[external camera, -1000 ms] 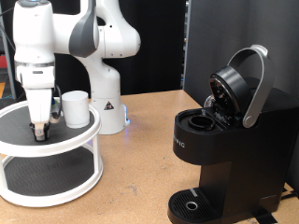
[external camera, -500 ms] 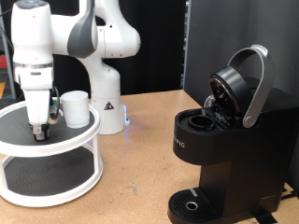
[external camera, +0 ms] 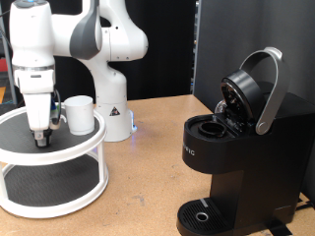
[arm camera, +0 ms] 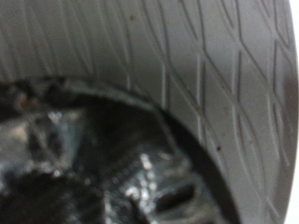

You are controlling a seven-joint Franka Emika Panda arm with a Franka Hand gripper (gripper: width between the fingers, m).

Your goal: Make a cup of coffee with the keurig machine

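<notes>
The white mug [external camera: 79, 114] stands on the top tier of a round white two-tier stand [external camera: 59, 155], at the exterior view's left. My gripper [external camera: 40, 139] points straight down just left of the mug, with its tips at the stand's black mat. A small dark thing shows at the tips. The wrist view is blurred: it shows the ribbed mat [arm camera: 215, 75] and a dark round glossy object [arm camera: 84, 168] very close. The black keurig machine [external camera: 231, 147] stands at the exterior view's right with its lid [external camera: 251, 88] raised and the pod chamber [external camera: 210, 127] open.
The white arm base [external camera: 110, 108] stands behind the stand on the wooden table [external camera: 148, 187]. The machine's round drip tray [external camera: 202, 216] is at the exterior view's bottom, with nothing on it. A dark curtain hangs behind.
My gripper has shifted slightly toward the exterior view's left over the stand's top tier. The mug and the machine have not moved.
</notes>
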